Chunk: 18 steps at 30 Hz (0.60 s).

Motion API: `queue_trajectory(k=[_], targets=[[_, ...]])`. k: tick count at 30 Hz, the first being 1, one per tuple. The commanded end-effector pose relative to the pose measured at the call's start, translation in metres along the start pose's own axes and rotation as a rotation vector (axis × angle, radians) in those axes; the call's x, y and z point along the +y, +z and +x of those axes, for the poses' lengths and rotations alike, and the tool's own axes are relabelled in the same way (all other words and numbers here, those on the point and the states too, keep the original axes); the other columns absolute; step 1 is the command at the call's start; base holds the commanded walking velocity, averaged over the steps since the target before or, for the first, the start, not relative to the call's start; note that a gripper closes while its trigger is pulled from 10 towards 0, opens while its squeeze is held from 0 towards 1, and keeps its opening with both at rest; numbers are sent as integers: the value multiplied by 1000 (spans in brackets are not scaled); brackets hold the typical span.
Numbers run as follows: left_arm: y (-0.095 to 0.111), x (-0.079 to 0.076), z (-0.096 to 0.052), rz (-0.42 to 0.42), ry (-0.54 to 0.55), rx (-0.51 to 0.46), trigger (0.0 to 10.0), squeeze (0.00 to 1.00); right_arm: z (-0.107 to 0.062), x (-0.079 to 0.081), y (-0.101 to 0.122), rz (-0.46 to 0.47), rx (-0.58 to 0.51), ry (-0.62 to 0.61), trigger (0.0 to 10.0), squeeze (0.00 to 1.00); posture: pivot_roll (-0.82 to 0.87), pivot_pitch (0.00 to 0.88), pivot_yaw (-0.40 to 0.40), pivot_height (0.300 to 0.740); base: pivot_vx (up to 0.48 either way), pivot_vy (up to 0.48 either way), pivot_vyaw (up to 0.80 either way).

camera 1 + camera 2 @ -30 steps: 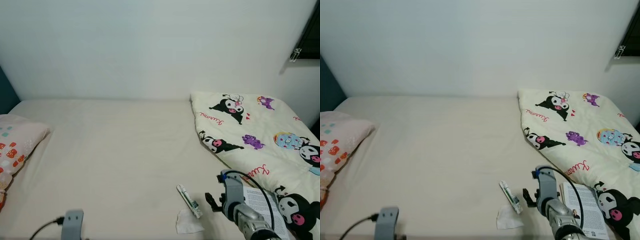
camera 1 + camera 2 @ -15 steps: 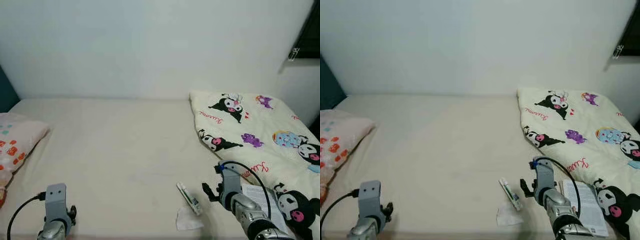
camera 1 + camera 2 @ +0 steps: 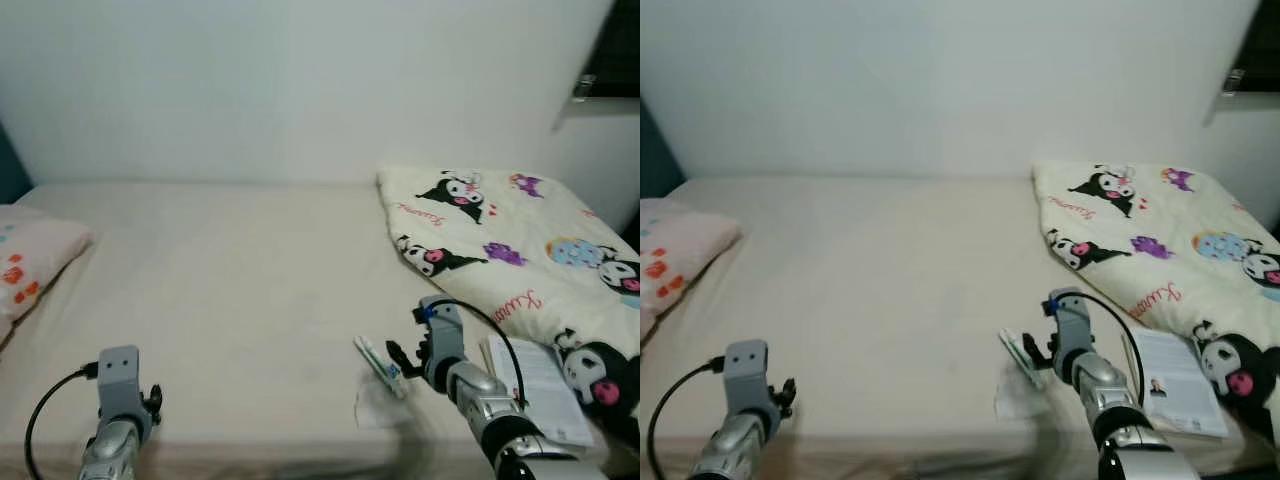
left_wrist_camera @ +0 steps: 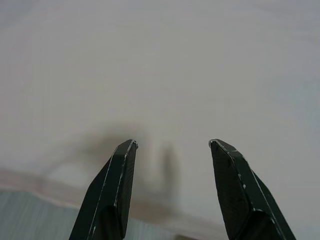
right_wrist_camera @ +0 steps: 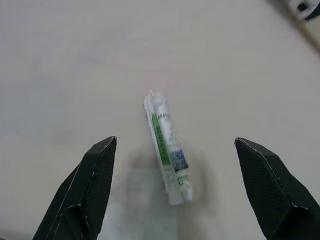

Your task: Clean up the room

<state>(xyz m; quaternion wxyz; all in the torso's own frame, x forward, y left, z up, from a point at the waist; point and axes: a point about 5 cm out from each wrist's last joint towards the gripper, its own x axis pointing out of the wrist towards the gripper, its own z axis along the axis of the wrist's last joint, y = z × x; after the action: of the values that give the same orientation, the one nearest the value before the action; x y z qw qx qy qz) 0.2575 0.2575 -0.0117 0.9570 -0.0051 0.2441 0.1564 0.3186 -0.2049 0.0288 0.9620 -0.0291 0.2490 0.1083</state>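
Note:
A white and green tube [image 3: 378, 367] lies on the cream bed sheet [image 3: 230, 290] near the front edge. A pale crumpled tissue [image 3: 374, 409] rests just in front of it. My right gripper [image 5: 175, 141] hovers open over the tube [image 5: 167, 150], one finger to each side, not touching it. In the left eye view my right arm [image 3: 470, 385] reaches in from the lower right, its wrist just right of the tube. My left gripper [image 4: 173, 143] is open above bare sheet, and its arm [image 3: 118, 405] is low at the front left.
A book lies right of my right arm, against a cartoon-print blanket [image 3: 500, 240] piled on the bed's right side. A patterned pillow [image 3: 30, 260] is at the far left. The mattress front edge [image 3: 250, 455] is close below both arms.
The camera has tilted a little. My left arm has come up into view at the front left. My right wrist has moved left and forward, closer to the tube.

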Motion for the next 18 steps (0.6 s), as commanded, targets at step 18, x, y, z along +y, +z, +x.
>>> queue_trajectory(k=[18], targets=[[18,-6,2,22,-49,-90,10000,0,1,12,-7,-92,28,81,10000,0,1,78,-10,515,0,0,0]])
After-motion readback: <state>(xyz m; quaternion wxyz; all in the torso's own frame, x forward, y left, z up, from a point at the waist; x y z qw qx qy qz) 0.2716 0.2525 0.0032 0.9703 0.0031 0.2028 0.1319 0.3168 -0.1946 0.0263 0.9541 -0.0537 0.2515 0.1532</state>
